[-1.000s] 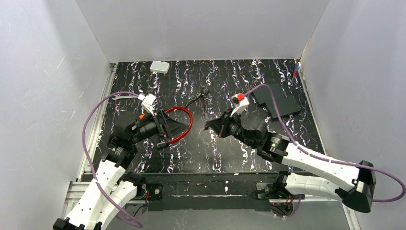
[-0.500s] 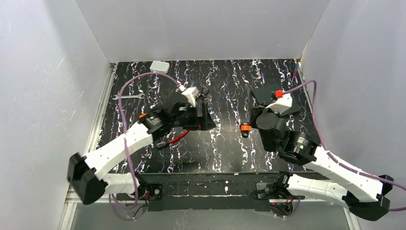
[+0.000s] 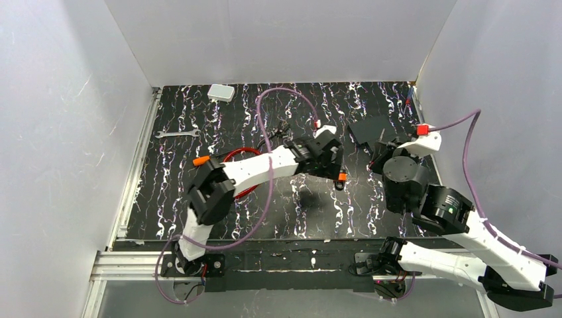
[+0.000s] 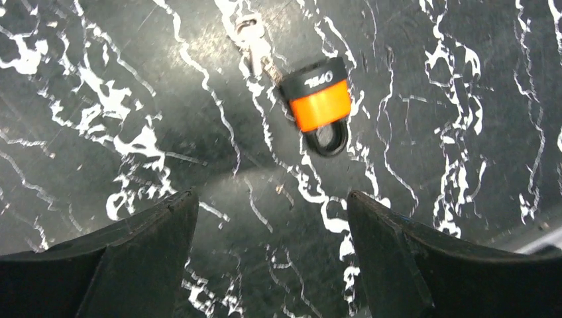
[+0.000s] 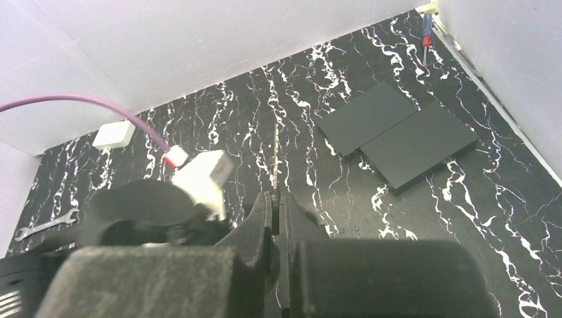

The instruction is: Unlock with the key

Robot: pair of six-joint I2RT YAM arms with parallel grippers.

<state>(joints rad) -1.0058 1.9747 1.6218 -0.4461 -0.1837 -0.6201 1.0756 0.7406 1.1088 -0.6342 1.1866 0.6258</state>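
Jaws of your right gripper (image 5: 274,199) are clenched on the key (image 5: 276,159); only its thin metal blade shows, sticking straight out in front, held above the worktop (image 3: 311,212) toward its right edge. Your left gripper (image 4: 270,199) is released, jaws spread wide, hovering near the middle of the worktop. Just ahead of it a black-and-orange padlock (image 4: 320,99) lies flat on the surface, with a small silvery piece (image 4: 249,41) touching its black end; you cannot tell what that piece is. A red cable loop (image 3: 232,154) lies left of the middle, partly under your left arm (image 3: 258,165). Two black plates (image 5: 424,146) sit side by side near the far right corner, a white box (image 3: 221,92) at the far edge, a wrench (image 3: 175,134) near the left edge.
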